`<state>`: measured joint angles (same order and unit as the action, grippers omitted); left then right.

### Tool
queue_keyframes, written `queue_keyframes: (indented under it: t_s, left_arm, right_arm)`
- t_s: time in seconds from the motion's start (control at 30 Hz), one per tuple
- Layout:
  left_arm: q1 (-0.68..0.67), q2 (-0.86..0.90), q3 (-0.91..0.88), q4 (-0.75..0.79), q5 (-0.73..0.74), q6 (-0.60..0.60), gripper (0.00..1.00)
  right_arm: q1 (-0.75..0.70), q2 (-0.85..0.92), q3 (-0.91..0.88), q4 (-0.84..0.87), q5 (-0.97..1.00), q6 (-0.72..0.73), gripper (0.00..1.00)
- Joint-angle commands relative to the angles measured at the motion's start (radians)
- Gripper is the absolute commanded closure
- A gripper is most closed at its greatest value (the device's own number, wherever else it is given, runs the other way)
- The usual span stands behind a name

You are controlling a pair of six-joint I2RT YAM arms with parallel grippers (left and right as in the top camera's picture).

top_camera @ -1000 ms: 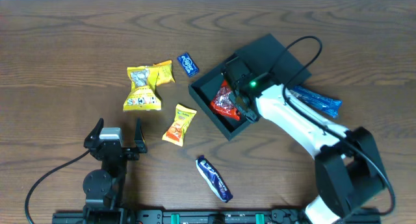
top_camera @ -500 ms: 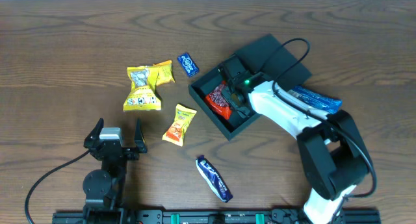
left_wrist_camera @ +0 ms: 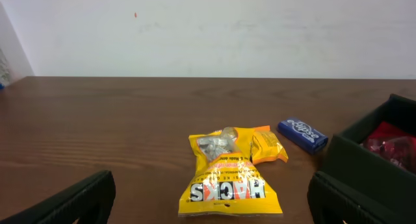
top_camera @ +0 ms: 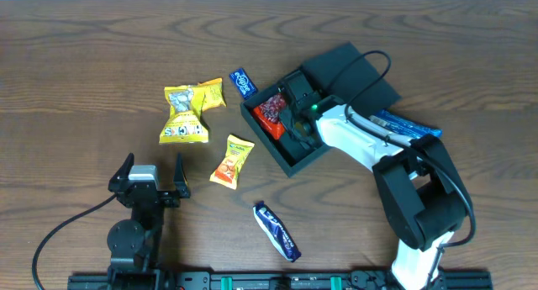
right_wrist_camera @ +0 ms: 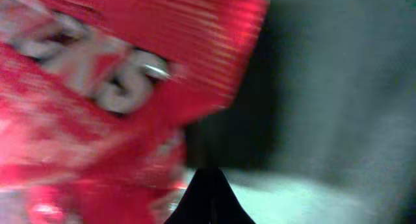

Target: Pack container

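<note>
Right gripper point(top_camera: 288, 122) shut tight, down inside the container point(top_camera: 267, 144), tips against the red packet point(top_camera: 271, 108); cannot tell from the blurred wrist view whether pinching a fold of foil or merely pressing on it. Red packet just ahead of the tips, tucked toward the box's far corner, long axis roughly along the wall there; dark floor bare behind the tips, so room enough for more goods.

Hinged lid point(top_camera: 353, 71) thrown back beyond the wrist, flat on the table, clear of the way out; walls low, so straight up judged the safe exit.

Left gripper point(top_camera: 154, 162) spread wide, empty, parked well apart from the box.

Loose goods: blue packet point(top_camera: 409, 129) nearest, just behind the right arm beside the lid; small blue bar point(top_camera: 243, 82) close outside the wall ahead; yellow packet point(top_camera: 185, 113), orange packet point(top_camera: 231, 160) and dark blue bar point(top_camera: 277, 231) farther off, nearer the left arm's reach.

Likely next: easing off the red packet, lifting clear of the rim, swinging back toward the blue packet.
</note>
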<state>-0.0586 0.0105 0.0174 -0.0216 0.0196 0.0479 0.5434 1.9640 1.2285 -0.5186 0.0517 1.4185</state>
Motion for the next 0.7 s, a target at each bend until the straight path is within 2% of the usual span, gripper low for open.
queue_keyframes:
  t_s: [0.0,0.17,0.2,0.23,0.27,0.3,0.33,0.4,0.43,0.5,0.67]
  left_arm:
    - [0.006,-0.006,-0.013,-0.056,-0.008,-0.01,0.05]
    - [0.006,-0.006,-0.013,-0.056,-0.008,-0.01,0.05]
    - [0.006,-0.006,-0.013,-0.056,-0.008,-0.01,0.05]
    - [0.006,-0.006,-0.013,-0.056,-0.008,-0.01,0.05]
    - [0.006,-0.006,-0.013,-0.056,-0.008,-0.01,0.05]
    - [0.006,-0.006,-0.013,-0.056,-0.008,-0.01,0.05]
    - [0.006,-0.006,-0.013,-0.056,-0.008,-0.01,0.05]
    - [0.006,-0.006,-0.013,-0.056,-0.008,-0.01,0.05]
    - [0.006,-0.006,-0.013,-0.056,-0.008,-0.01,0.05]
    - [0.006,-0.006,-0.013,-0.056,-0.008,-0.01,0.05]
    - [0.006,-0.006,-0.013,-0.056,-0.008,-0.01,0.05]
  right_arm:
    - [0.007,-0.049,0.003,-0.023,0.006,-0.056,0.99]
    - [0.019,-0.208,0.003,-0.048,0.05,-0.089,0.99]
    - [0.022,-0.241,0.003,-0.068,0.058,-0.09,0.93]
    - [0.027,-0.278,0.003,-0.103,0.065,-0.089,0.77]
    - [0.033,-0.315,0.003,-0.147,0.076,-0.088,0.54]
    - [0.038,-0.344,0.003,-0.201,0.092,-0.073,0.42]
    - [0.042,-0.372,0.003,-0.259,0.102,-0.05,0.35]
    - [0.059,-0.433,0.003,-0.4,0.109,0.02,0.04]
    - [0.071,-0.452,0.003,-0.449,0.11,0.047,0.01]
    - [0.097,-0.475,0.003,-0.51,0.113,0.098,0.01]
    - [0.15,-0.471,0.002,-0.528,0.113,0.172,0.02]
